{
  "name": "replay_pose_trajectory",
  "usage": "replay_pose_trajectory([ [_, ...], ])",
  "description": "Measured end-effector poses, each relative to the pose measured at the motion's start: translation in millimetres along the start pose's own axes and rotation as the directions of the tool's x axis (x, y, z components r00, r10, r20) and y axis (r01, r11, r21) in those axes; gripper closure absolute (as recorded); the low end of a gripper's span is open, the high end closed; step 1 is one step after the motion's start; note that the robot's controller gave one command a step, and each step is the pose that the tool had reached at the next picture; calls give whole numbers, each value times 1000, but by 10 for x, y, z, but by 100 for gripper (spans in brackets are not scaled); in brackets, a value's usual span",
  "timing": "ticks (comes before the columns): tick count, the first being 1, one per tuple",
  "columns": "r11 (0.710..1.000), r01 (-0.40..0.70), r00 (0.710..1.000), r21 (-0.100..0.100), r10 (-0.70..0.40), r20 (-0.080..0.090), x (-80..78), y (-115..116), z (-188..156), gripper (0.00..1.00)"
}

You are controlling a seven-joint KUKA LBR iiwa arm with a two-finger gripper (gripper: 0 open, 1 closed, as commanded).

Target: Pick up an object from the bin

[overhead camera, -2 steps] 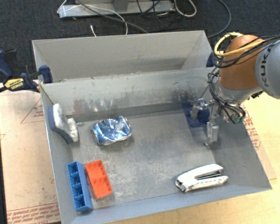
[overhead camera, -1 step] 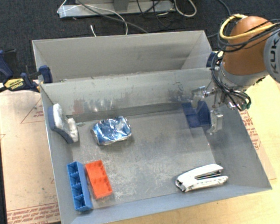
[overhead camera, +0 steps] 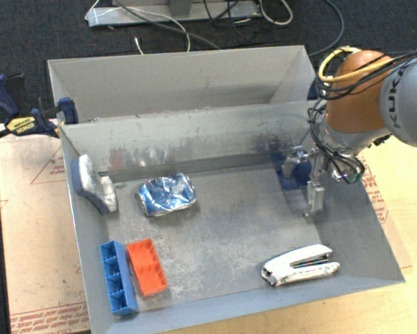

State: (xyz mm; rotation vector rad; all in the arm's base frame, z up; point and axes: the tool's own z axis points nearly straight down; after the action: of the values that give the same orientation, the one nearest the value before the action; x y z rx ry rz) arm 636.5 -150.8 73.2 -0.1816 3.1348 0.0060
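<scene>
The gripper (overhead camera: 315, 202) is hanging low over a bare patch of the bin (overhead camera: 230, 231) floor, up from the white stapler (overhead camera: 300, 265) and apart from it. I cannot tell whether it is spread or closed, and nothing is showing in its grasp. A small dark blue thing (overhead camera: 289, 173) is sitting just beside it, farther up from the stapler, near the back wall. Far left of the stapler an orange block (overhead camera: 146, 267) is lying beside a blue block strip (overhead camera: 117, 277), and up-left of the stapler a crumpled foil packet (overhead camera: 166, 195) is resting. This looks like the approach step, with nothing picked yet. The next move is probably calling for centring over the stapler or the blue thing, then lowering around it.
</scene>
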Motion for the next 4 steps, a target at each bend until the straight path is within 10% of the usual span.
replay_pose_trajectory([
  [1,987,-160,987,-1,160,13,-21,34,29,0],
  [2,856,-517,856,-4,517,4,167,120,23,100],
  [4,857,-516,857,-4,516,3,172,126,-117,100],
])
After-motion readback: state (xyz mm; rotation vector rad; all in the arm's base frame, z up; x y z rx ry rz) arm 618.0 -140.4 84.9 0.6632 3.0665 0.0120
